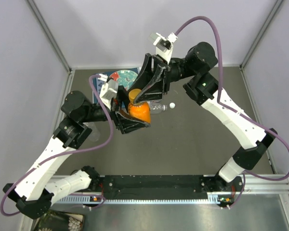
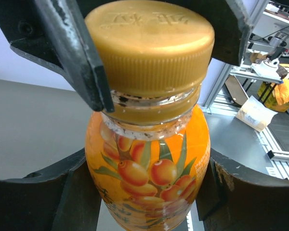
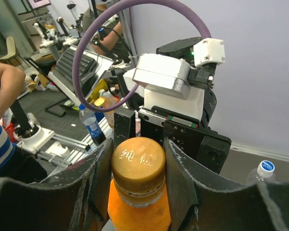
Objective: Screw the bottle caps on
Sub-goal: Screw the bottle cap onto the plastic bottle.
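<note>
The worktop (image 1: 192, 144) carries the job just left of its middle, where both arms meet over one bottle. The left pincer (image 1: 137, 115) is clamped around the body of the squat orange bottle (image 2: 149, 168) and holds it off the surface, neck pointing far. The right pincer (image 3: 137, 159) reaches in from the far right, its two fingers pressed against opposite sides of the orange-amber cap (image 2: 149, 45).

That cap already sits over the neck, with the ring of the neck showing just under its skirt. I judge the threading to be under way but not proven tight, since a thin gap shows there.

Just right of the orange bottle is a clear bottle (image 1: 159, 108), and a white cap (image 3: 266, 167) lies loose just past its mouth.

A patterned plate (image 1: 123, 76) lies at the far left, half hidden by the arms. The clear bottle and the loose white cap are still apart, so at least that pair looks left to do.
</note>
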`<move>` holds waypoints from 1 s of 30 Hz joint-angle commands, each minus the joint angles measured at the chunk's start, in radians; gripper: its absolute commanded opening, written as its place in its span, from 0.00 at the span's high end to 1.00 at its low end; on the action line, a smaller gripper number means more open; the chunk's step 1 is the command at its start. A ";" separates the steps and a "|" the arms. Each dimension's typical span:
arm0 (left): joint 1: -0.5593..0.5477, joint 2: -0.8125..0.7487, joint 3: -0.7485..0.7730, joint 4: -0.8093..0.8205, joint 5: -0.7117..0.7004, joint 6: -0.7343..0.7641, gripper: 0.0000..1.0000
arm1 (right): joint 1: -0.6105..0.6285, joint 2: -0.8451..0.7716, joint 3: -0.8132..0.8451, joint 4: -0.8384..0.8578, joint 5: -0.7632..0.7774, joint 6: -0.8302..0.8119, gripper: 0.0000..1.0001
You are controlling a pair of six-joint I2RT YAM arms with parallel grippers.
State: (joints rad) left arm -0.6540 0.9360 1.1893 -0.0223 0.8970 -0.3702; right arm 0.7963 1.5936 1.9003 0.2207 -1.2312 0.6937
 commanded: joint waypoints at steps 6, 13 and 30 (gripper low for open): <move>0.020 -0.025 0.050 -0.019 -0.122 0.100 1.00 | 0.001 -0.004 -0.023 -0.132 0.042 -0.092 0.75; 0.036 -0.019 0.078 -0.019 -0.199 0.093 1.00 | 0.000 -0.043 -0.078 -0.198 0.090 -0.180 0.76; 0.050 0.021 0.176 -0.091 -0.541 0.174 1.00 | 0.023 -0.069 -0.142 -0.366 0.349 -0.273 0.79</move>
State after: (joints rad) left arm -0.6228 0.9562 1.2736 -0.3092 0.5060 -0.2153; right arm 0.7822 1.5234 1.7943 -0.0021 -0.8597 0.4133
